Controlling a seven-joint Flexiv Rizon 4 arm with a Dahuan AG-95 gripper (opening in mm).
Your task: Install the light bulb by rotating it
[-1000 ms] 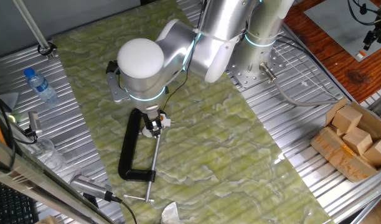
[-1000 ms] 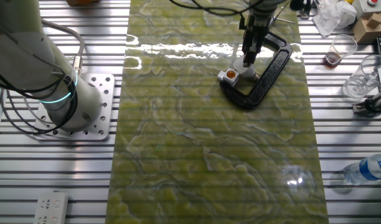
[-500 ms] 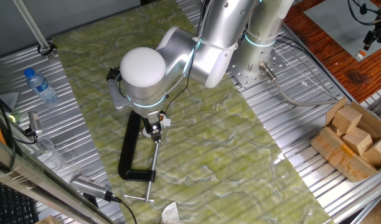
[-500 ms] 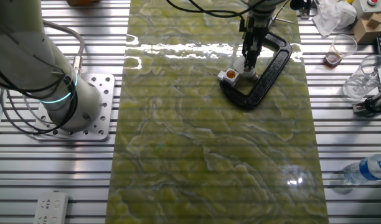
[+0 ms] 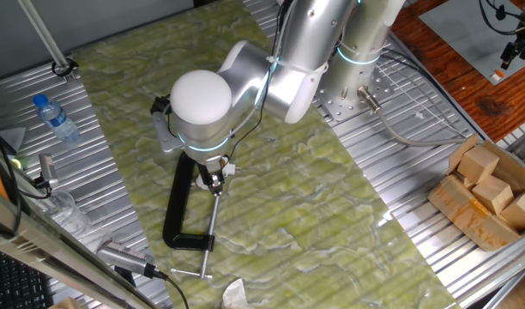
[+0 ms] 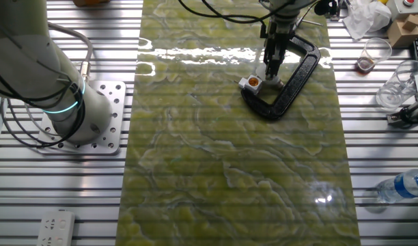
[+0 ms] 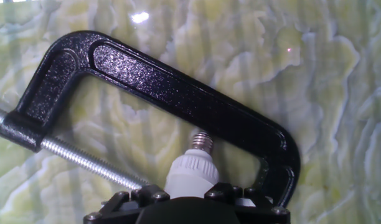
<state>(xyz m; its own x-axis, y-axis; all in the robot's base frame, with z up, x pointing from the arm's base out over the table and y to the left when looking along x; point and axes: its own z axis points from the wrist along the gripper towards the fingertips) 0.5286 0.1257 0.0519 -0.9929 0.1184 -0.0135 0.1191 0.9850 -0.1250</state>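
My gripper (image 7: 187, 190) is over the light bulb (image 7: 192, 169), a pale grey-white bulb whose metal screw base (image 7: 201, 140) points at the clamp's frame. The bulb lies on the mat inside the mouth of the black C-clamp (image 7: 159, 81), close to its frame. In the other fixed view the gripper (image 6: 271, 68) stands upright just right of the small white square block with an orange centre (image 6: 251, 83), which sits at the clamp (image 6: 294, 78). In one fixed view the gripper (image 5: 214, 178) is under the arm's wrist, over the clamp (image 5: 177, 210); the bulb is partly hidden there.
The clamp's threaded screw (image 7: 78, 158) runs to the left of the bulb. A water bottle (image 5: 55, 118) lies at the mat's left, a box of wooden blocks (image 5: 490, 193) at the right. A plastic cup (image 6: 373, 53) and the robot base (image 6: 65, 102) flank the mat.
The wrist has shifted slightly but the gripper has come no closer to the white block. The clamp and the block have not moved.
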